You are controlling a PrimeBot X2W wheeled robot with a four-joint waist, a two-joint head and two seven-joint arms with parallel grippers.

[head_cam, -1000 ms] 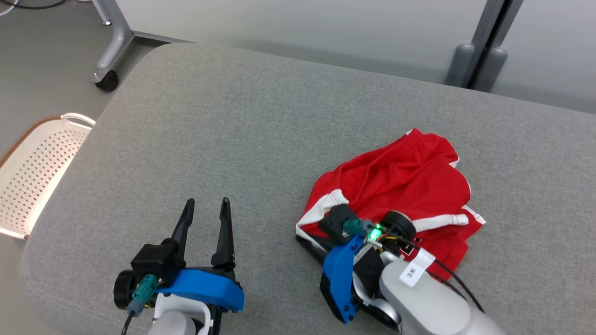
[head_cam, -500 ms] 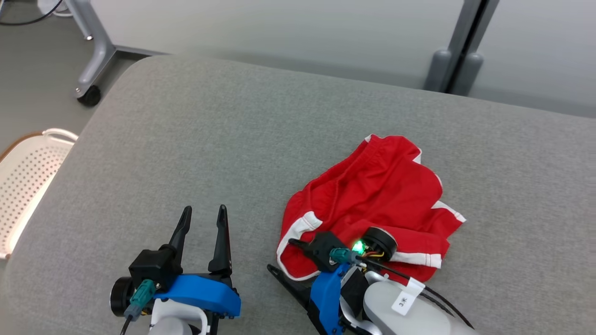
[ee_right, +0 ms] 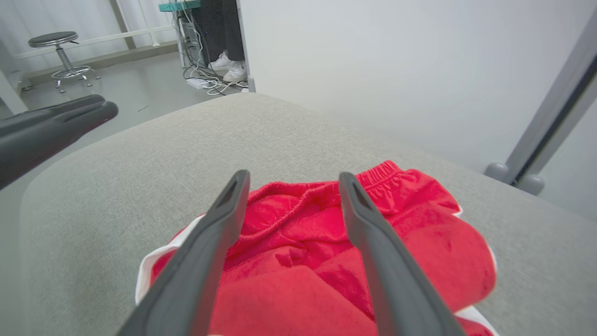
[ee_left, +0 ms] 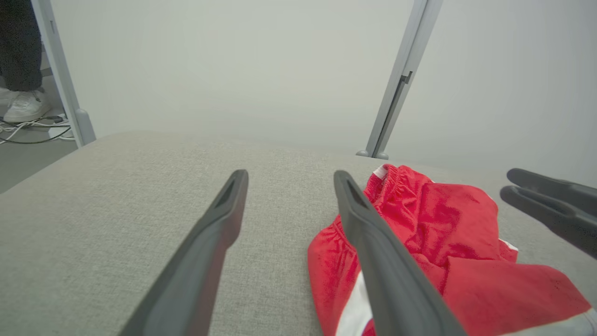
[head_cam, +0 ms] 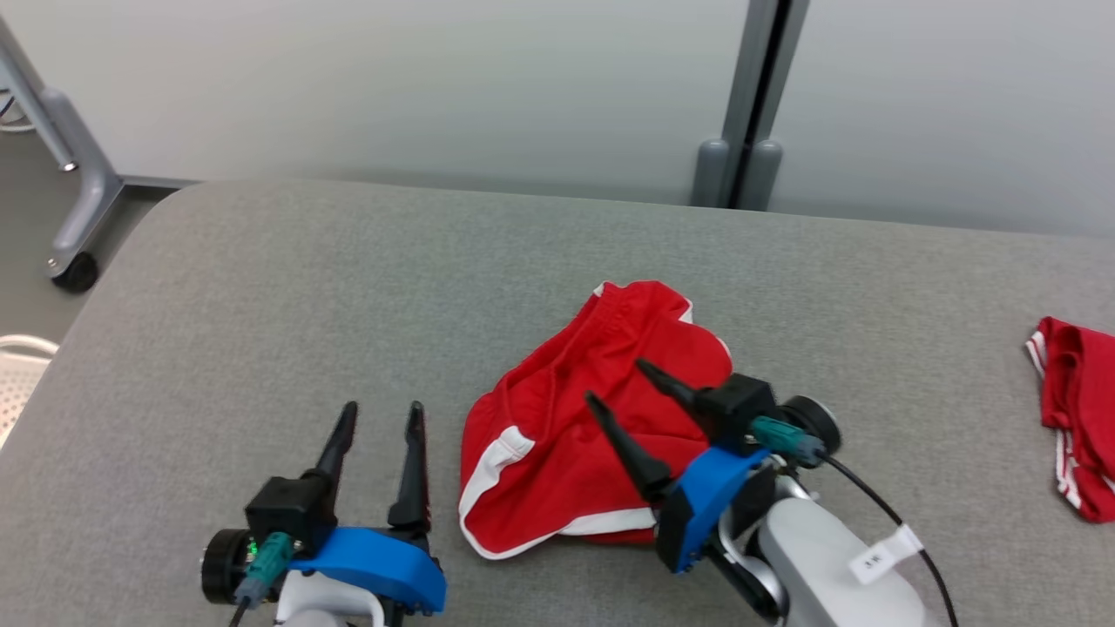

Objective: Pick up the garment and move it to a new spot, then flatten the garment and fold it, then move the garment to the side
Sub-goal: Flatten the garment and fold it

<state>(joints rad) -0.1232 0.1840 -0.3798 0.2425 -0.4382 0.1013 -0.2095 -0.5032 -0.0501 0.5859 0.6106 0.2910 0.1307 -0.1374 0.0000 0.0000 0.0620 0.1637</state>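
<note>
Garment: red shorts (head_cam: 575, 444) with white trim, crumpled in a loose heap on the grey cushion (head_cam: 305, 296), toward its front edge; waistband toward the far wall, a white-edged leg hem toward the robot.
Right gripper (head_cam: 615, 380): open, jaws spread wide, nothing between them; raised over the near right part of the shorts, fingers pointing up and away across the heap; clear of the cloth, as far as can be judged.
Left gripper (head_cam: 382, 406): open and empty, raised over bare cushion just left of the shorts; no contact with the cloth.
Change, right gripper: a second ago shut and pressed down into the near edge of the shorts; now let go and lifted off.
Change, garment: much the same heap as a second ago; now lying free.
Change, camera: turned since a second ago; shift of the background not to be read as travel of the things.
Meaning for task: judged as the close of the first step, with the shorts set down at the new spot; flattening, folding and moving aside all yet to do.
Garment relative to grippers: under and ahead of the right fingers, seen between and beyond them in the right wrist view; just beside the left gripper, partly behind one of its fingers in the left wrist view.
Other item: second red garment (head_cam: 1076, 409) at the right end of the cushion, well apart from both grippers.
</note>
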